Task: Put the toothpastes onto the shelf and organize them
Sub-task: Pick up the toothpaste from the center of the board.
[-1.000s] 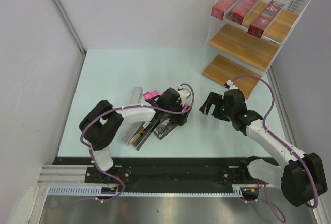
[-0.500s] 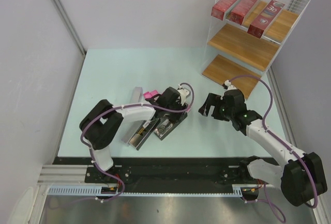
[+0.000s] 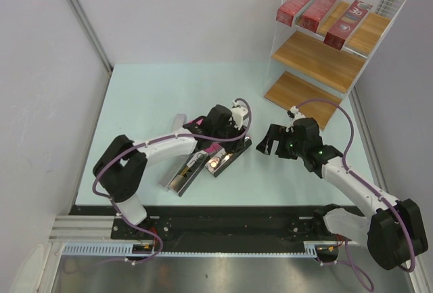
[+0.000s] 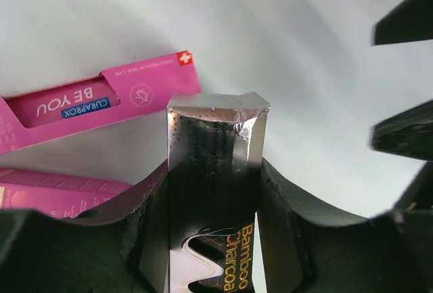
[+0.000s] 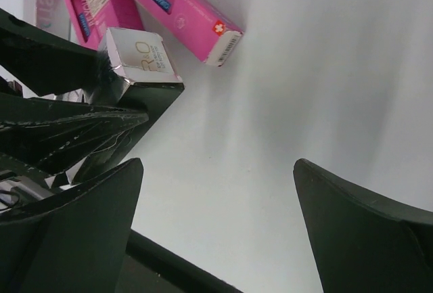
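Note:
My left gripper (image 4: 215,191) is shut on a silver-grey toothpaste carton (image 4: 216,151) with a black "Bamboo Charcoal" end; in the top view this gripper (image 3: 226,147) holds the carton (image 3: 223,161) at mid-table. Two pink toothpaste cartons (image 4: 101,100) (image 4: 54,195) lie on the table just left of it. My right gripper (image 3: 269,143) hovers open just to the right, facing the held carton's silver end (image 5: 142,56), nothing between its fingers (image 5: 216,171). The white wire shelf (image 3: 338,63) stands at the back right with three dark red cartons (image 3: 322,7) on its top board.
Another silver-grey carton (image 3: 180,172) lies beside the left forearm, and one more (image 3: 178,122) pokes out behind it. The shelf's middle board (image 3: 318,59) and bottom board (image 3: 298,97) are bare. Grey walls enclose the table on both sides.
The left gripper has closed on the silver-grey carton and shifted it slightly, its arm stretching further out. The right gripper has edged a little left, still open.

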